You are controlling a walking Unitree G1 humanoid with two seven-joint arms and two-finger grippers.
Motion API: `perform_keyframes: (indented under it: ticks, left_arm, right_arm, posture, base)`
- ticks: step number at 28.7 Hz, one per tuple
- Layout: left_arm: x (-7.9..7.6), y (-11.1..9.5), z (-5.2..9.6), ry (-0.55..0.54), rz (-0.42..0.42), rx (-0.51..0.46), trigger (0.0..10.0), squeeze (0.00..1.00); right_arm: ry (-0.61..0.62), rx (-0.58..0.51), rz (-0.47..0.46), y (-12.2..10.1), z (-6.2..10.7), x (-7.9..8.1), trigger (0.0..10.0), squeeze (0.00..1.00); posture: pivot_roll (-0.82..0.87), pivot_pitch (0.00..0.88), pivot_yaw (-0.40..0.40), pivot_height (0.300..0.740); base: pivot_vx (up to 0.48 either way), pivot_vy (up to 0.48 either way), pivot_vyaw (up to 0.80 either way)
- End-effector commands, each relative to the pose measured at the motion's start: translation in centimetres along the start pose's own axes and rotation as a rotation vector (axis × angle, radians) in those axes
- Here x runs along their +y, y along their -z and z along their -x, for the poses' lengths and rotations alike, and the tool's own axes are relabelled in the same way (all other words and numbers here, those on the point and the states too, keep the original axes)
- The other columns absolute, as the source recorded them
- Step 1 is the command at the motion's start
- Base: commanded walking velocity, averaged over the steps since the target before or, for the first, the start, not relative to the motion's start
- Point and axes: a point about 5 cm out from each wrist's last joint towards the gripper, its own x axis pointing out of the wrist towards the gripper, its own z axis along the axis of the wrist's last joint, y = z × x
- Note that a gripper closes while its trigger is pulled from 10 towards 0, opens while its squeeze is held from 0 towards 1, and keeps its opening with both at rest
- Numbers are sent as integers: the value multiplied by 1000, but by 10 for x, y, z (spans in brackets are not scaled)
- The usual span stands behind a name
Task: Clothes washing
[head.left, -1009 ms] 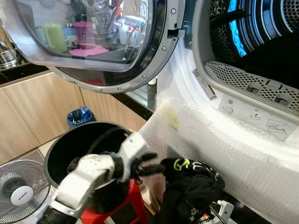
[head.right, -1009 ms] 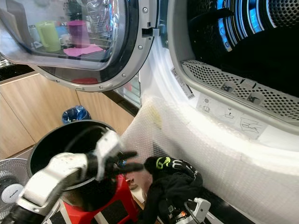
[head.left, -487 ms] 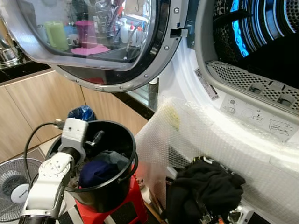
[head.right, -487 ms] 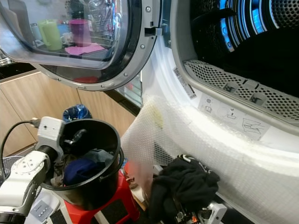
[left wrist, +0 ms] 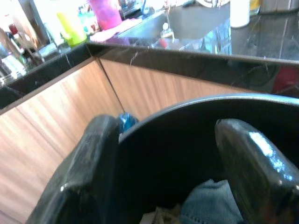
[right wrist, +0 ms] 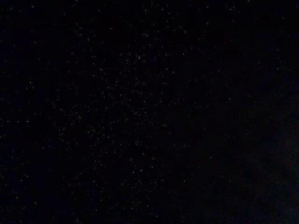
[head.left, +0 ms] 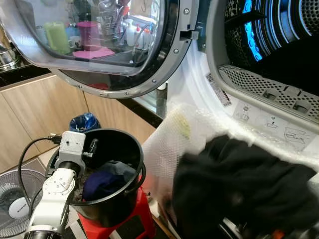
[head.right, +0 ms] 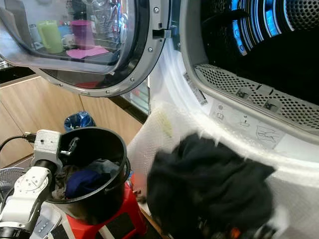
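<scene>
Cloth, black and bunched [head.left: 244, 191], hung blurred at the near right, raised in front of the washer's bubble-wrapped lip [head.left: 179, 129] and just below the open drum [head.right: 259, 45]. The right arm was hidden beneath it, and its wrist view was black all over, so whether the right gripper was clamped on the garment could not be told; the bundle being up in the air suggests that it was carried from below.

More laundry, a dark blue piece [head.left: 102, 181] among it, lay in the black bucket [head.left: 127, 199] at the near left, which stood on a red stool [head.left: 112, 230]. The left gripper [left wrist: 163, 154] hovered at the bucket's rim with its two black fingers [left wrist: 93, 163] spread wide, one outside the wall and one inside, holding nothing.

Farther left were wooden cabinet fronts [head.left: 40, 109], a blue-lined bin [head.left: 84, 122] and a white fan [head.left: 17, 209] on the floor. The round glass door [head.left: 99, 40] stood swung open to the left above them.

The step in hand appeared to be lifting the black garment into the drum. To do it well, the bundle would need to clear the perforated lip [head.left: 269, 87] fully before release, with no sleeve left trailing over the bubble wrap, and be let go well inside so nothing slid back out.
</scene>
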Motion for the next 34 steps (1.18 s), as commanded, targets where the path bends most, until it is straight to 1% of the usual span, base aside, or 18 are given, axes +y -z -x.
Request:
perform_keyframes:
  ticks: [1, 2, 5, 6, 7, 12, 14, 15, 17, 18, 20, 21, 22, 23, 27, 29, 30, 34]
  left_arm:
    - [-3, -1, -2, 5, -3, -5, 10000, 0]
    - [-6, 1, -3, 16, -3, -1, 10000, 0]
    - [-9, 2, -3, 24, 3, 0, 10000, 0]
    - [-10, 3, -2, 30, 4, 1, 10000, 0]
    - [-10, 3, -2, 30, 4, 1, 10000, 0]
    - [-12, 5, -2, 30, 8, -7, 10000, 0]
    - [-13, 5, -3, 35, 8, -6, 10000, 0]
    - [-14, 5, -3, 38, 10, -5, 10000, 0]
    - [-16, 5, -3, 41, 11, -6, 10000, 0]
    - [-18, 5, -4, 45, 16, -7, 10000, 0]
    - [-18, 5, -4, 47, 18, -7, 10000, 0]
    - [-20, 5, -4, 52, 20, -7, 10000, 0]
    - [-20, 5, -4, 52, 20, -7, 10000, 0]
    - [-21, 5, -4, 53, 24, -6, 10000, 0]
    - [-25, 6, -3, 62, 28, -4, 10000, 0]
    - [-27, 7, -2, 65, 30, -4, 10000, 0]
    - [-27, 8, -2, 62, 37, -1, 10000, 0]
    - [-30, 8, -1, 60, 45, -2, 10000, 0]
  right_arm:
    - [-19, -47, 25, -16, -12, 3, 0, 0]
    - [-54, -75, 51, -29, -28, -2, 0, 0]
    - [-133, -81, 105, -50, -52, -7, 0, 0]
    - [-151, -98, 139, -64, -65, -12, 0, 0]
    - [-151, -98, 139, -64, -65, -12, 0, 0]
    - [-217, -168, 211, -111, -112, -20, 0, 0]
    - [-213, -191, 220, -127, -134, -26, 0, 0]
    - [-221, -203, 228, -141, -157, -30, 0, 0]
    - [-222, -190, 246, -147, -170, -31, 0, 0]
    - [-196, -162, 307, -154, -191, -36, 0, 0]
    - [-190, -155, 322, -157, -197, -38, 0, 0]
    - [-114, -161, 331, -170, -217, -48, 0, 0]
    - [-114, -161, 331, -170, -217, -48, 0, 0]
    - [11, -142, 343, -180, -235, -62, 0, 0]
    - [325, -72, 377, -192, -251, -91, 0, 0]
    - [509, -55, 447, -200, -247, -105, 0, 0]
    - [712, -108, 477, -216, -233, -117, 0, 0]
    - [1061, -199, 545, -243, -195, -138, 0, 0]
  posture:
    - [168, 74, -4, 740]
    - [164, 71, -8, 740]
    - [163, 74, -10, 740]
    - [163, 74, -10, 740]
    - [163, 74, -10, 740]
    - [156, 69, -14, 740]
    - [145, 68, -12, 740]
    - [138, 66, -11, 740]
    - [136, 64, -12, 740]
    - [133, 62, -12, 740]
    - [133, 62, -12, 740]
    - [133, 62, -12, 740]
    - [133, 62, -12, 740]
    - [134, 60, -18, 740]
    - [134, 56, -18, 740]
    - [137, 51, -21, 740]
    - [141, 48, -29, 740]
    - [151, 43, -41, 740]
  base:
    - [0, 0, 0]
    - [0, 0, 0]
    - [0, 0, 0]
    - [0, 0, 0]
    - [0, 0, 0]
    - [0, 0, 0]
    - [0, 0, 0]
    - [0, 0, 0]
    - [0, 0, 0]
    - [0, 0, 0]
    - [0, 0, 0]
    - [0, 0, 0]
    - [0, 0, 0]
    - [0, 0, 0]
    - [0, 0, 0]
    - [0, 0, 0]
    - [0, 0, 0]
    - [0, 0, 0]
